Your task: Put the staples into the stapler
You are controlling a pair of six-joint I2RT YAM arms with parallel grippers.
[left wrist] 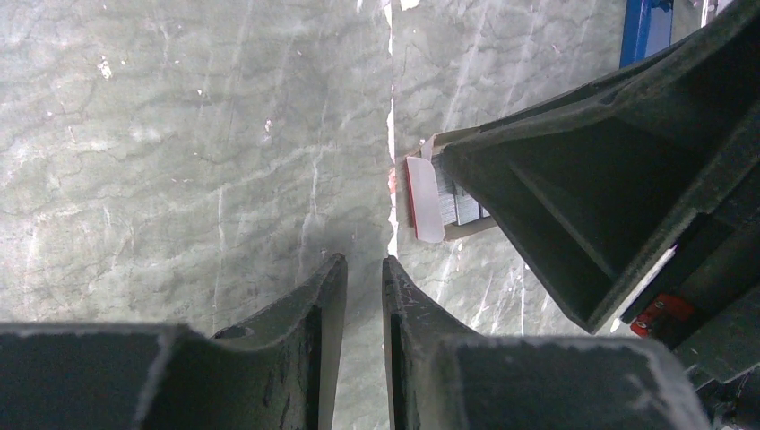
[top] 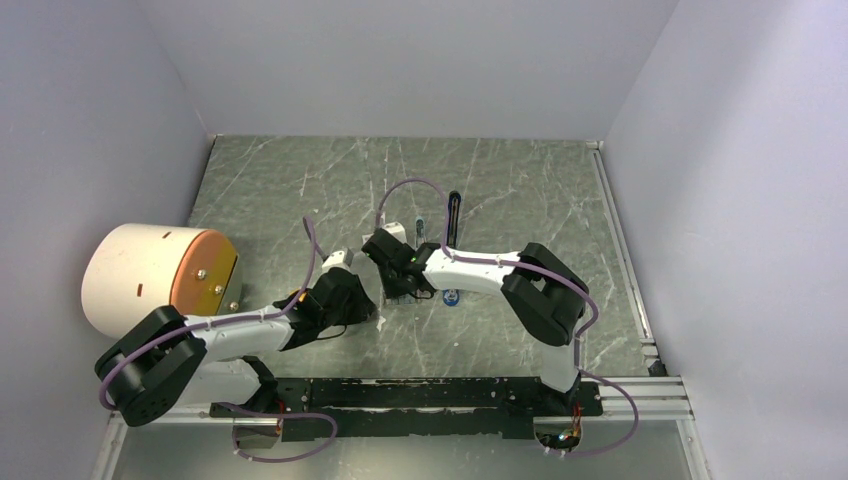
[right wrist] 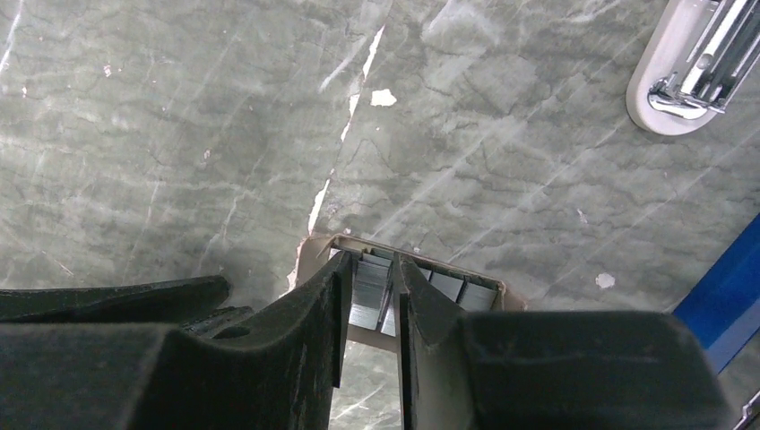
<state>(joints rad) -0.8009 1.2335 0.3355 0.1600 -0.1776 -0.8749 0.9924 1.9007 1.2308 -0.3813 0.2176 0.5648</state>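
A small open cardboard box (right wrist: 315, 255) holds the staples (right wrist: 369, 291), grey metallic strips lying side by side. My right gripper (right wrist: 372, 260) reaches down into the box, jaws still slightly open around one strip that shows in the gap between them. The strip still lies in the box. In the top view the right gripper (top: 400, 283) stands over the box, near the table's middle. The stapler (right wrist: 728, 288), bright blue, shows at the right edge, and its blue end (top: 450, 297) lies beside the right arm. My left gripper (left wrist: 363, 262) hovers just left of the box (left wrist: 423, 202), slightly open and empty.
A pale grey piece with chrome parts (right wrist: 681, 76) lies beyond the box. A large white cylinder with an orange-brown face (top: 155, 275) stands at the left wall. An orange-yellow block (top: 295, 297) peeks out beside the left arm. Grey walls close in three sides.
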